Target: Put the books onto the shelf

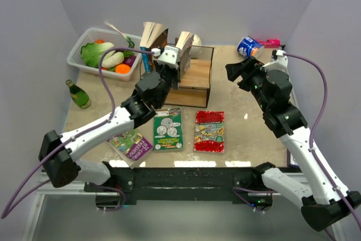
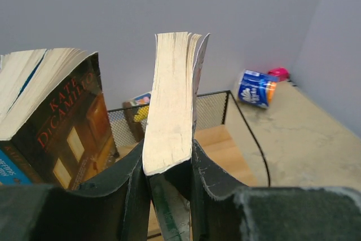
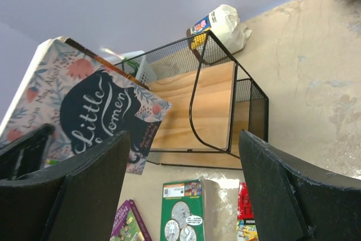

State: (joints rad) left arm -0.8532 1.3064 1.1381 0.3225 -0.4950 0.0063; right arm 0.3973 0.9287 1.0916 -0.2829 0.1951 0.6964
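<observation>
At upper centre of the top view, over the shelf [image 1: 194,77], our left fingers [image 2: 210,184] pinch an upright book [image 2: 172,111] that we judge must next be lowered beside the brown book [image 2: 62,122], while our right fingers [image 3: 90,190] stand wide and empty

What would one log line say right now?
left gripper: shut on upright book at shelf | right gripper: open, empty | three books flat on table

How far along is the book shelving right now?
Done: a Kate DiCamillo book stands on the shelf, a blue book beside it. In hand: the left gripper clamps Little Women upright at the shelf; the right gripper is open, empty. Left: the green book, red book and purple-and-green book lie flat on the table.
</observation>
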